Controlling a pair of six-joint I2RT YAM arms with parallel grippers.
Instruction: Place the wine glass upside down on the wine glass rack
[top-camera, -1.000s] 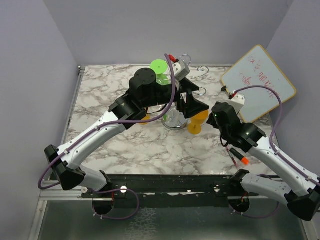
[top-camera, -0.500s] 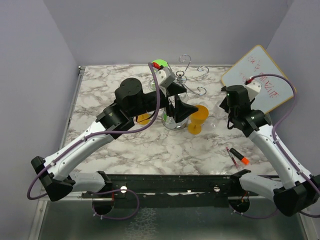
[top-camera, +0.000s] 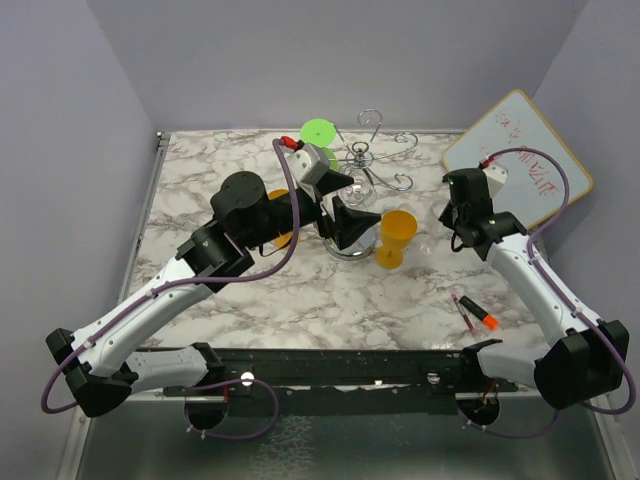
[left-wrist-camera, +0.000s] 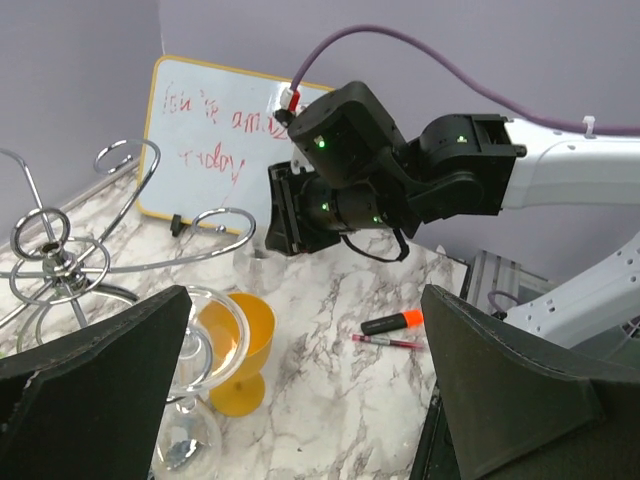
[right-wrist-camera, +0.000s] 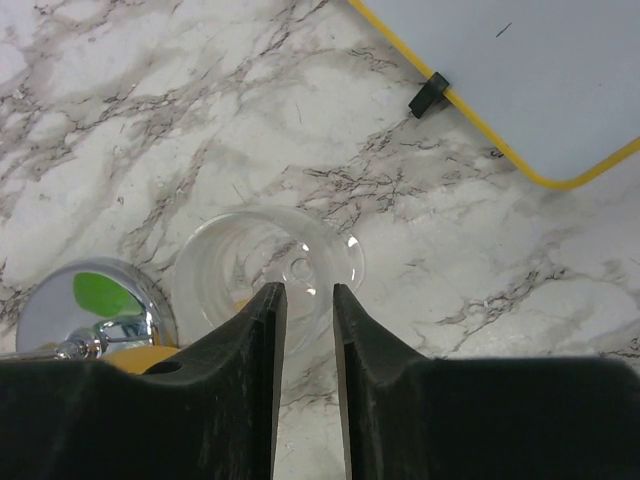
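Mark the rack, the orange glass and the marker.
rack (top-camera: 358, 156): top external view, hub where the hook arms meet.
orange glass (top-camera: 399, 229): top external view, on the bowl.
marker (top-camera: 482, 317): top external view, middle of the barrel.

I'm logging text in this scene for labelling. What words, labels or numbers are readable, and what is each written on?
"today" (likely): red handwriting, lower line on the whiteboard.
Upper line on the whiteboard: red handwriting, too scrawled to read for sure.
Marker with the orange cap: any print is too small to read.
No other text shows.
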